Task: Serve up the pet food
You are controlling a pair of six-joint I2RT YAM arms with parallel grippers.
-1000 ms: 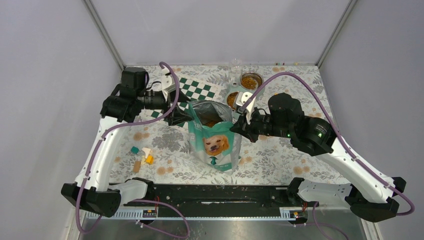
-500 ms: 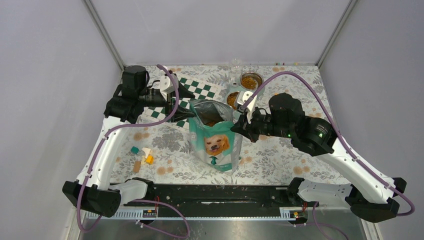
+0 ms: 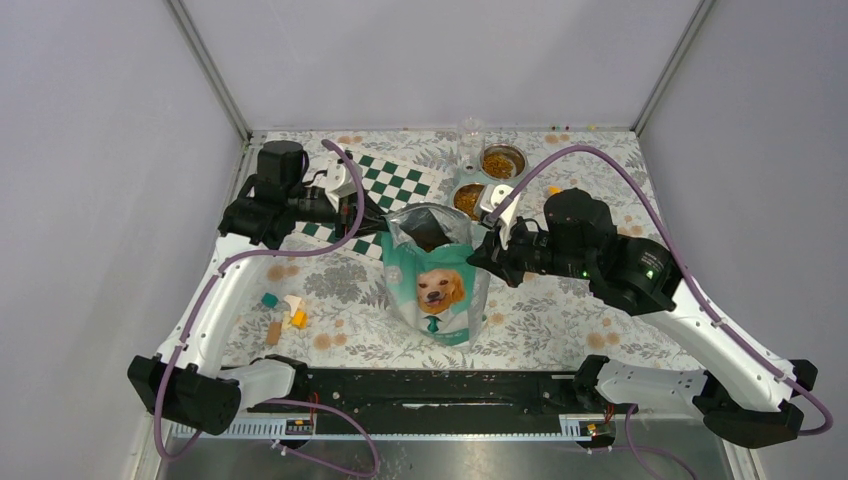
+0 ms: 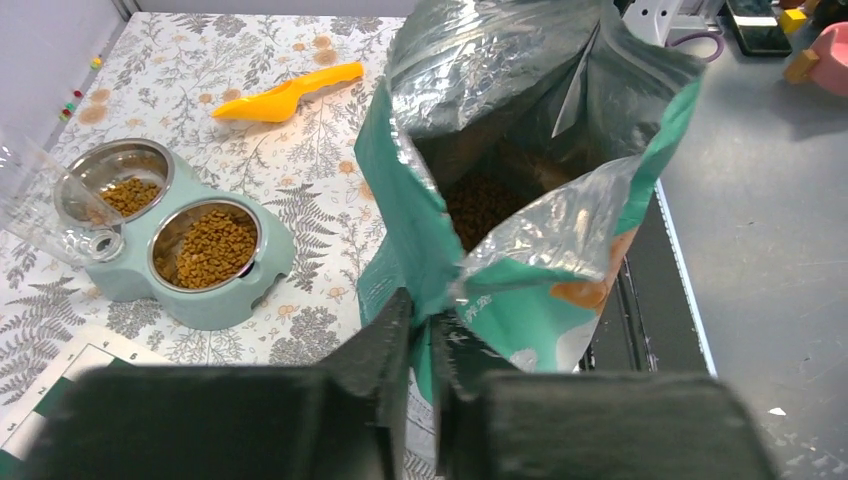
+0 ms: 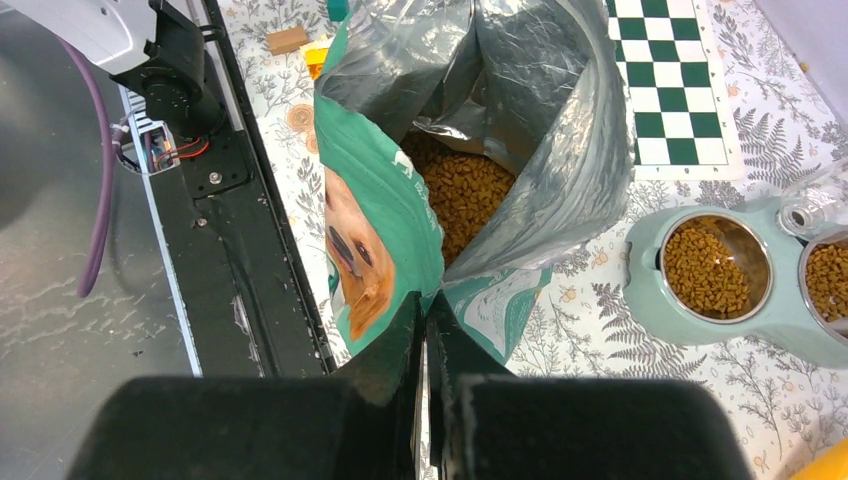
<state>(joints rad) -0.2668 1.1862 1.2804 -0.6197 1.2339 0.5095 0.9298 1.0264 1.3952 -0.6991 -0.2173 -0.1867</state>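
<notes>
The pet food (image 5: 462, 195) lies as brown kibble deep inside an open teal bag (image 3: 435, 285) with a dog picture, standing upright mid-table. More kibble (image 4: 213, 247) fills both steel bowls of a mint feeder (image 4: 215, 310) behind the bag. My left gripper (image 4: 428, 320) is shut on the bag's left top edge, seen from above as the left gripper (image 3: 383, 224). On the opposite seam, my right gripper (image 5: 428, 310) is shut on the bag's right top edge. The two hold the bag's mouth spread open.
An orange scoop (image 4: 285, 92) lies on the floral cloth beyond the feeder. A clear plastic cup (image 4: 40, 200) leans at the feeder's far end. A green checkered mat (image 3: 395, 182) lies behind the left gripper. Small coloured blocks (image 3: 285, 315) sit at the near left.
My left gripper has gone from open to shut on the bag's left edge. The bag and my right arm have shifted slightly to the right.
</notes>
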